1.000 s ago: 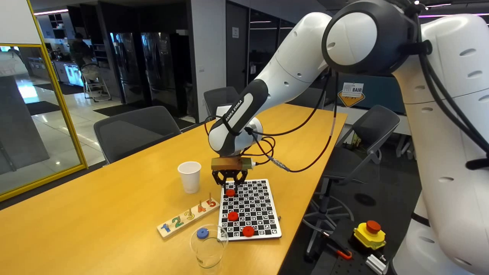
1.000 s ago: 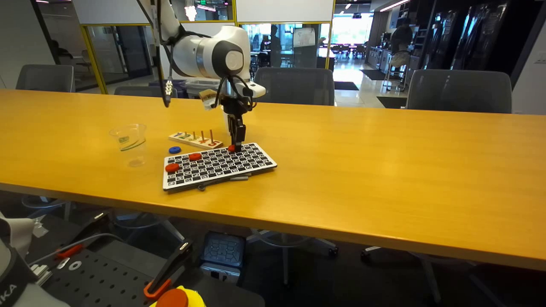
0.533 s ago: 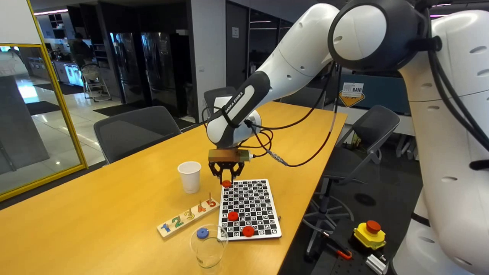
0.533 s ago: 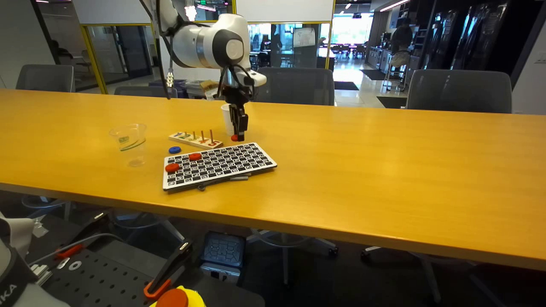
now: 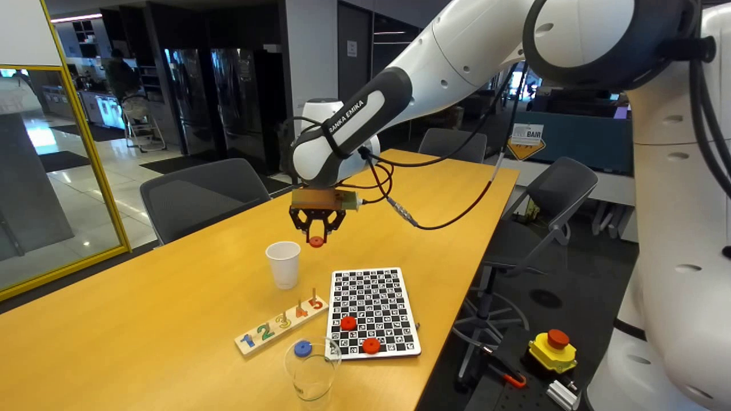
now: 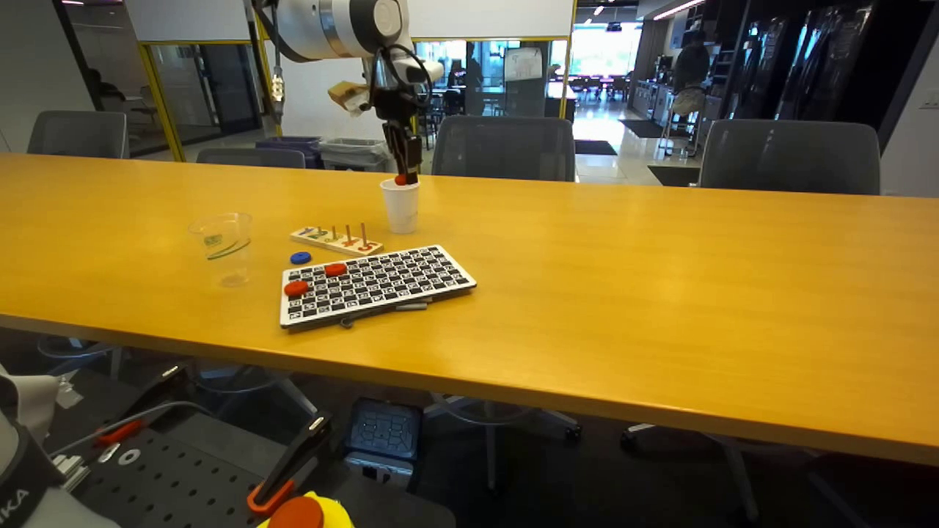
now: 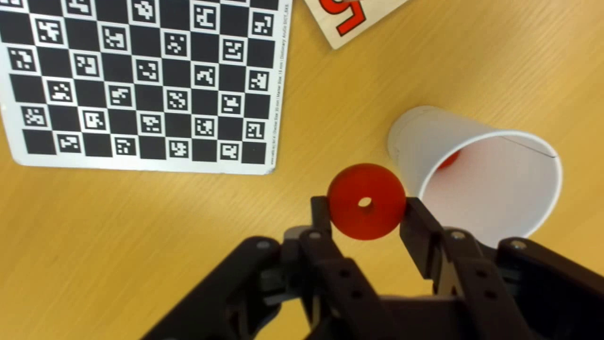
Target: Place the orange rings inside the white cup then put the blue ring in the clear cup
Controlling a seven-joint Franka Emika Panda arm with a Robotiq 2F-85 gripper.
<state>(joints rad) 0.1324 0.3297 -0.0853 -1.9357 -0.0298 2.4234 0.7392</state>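
Note:
My gripper [image 7: 367,208] is shut on an orange ring [image 7: 365,177], its two fingers on opposite edges. In the wrist view the held ring hangs just left of the mouth of the white cup [image 7: 424,137]. Inside that cup, part of another orange ring [image 7: 449,159] shows. The cup stands upright on the table [image 5: 282,265]. Two more orange rings lie on the checkered board, a nearer one [image 5: 371,345] and a farther one [image 5: 348,323]. The blue ring [image 6: 300,258] rests flat on the table, between the clear cup [image 6: 227,246] and the board. The clear cup stands upright.
The checkered board [image 6: 411,275] lies on the table with a grey rod [image 6: 411,306] at its edge. A wooden number strip with upright pegs [image 5: 280,325] sits beside the board, between the two cups. Chairs [image 6: 506,147] line the far table edge.
The gripper has lifted its orange ring off the board's corner and carried it up and across toward the white cup. The other rings and both cups have stayed put.

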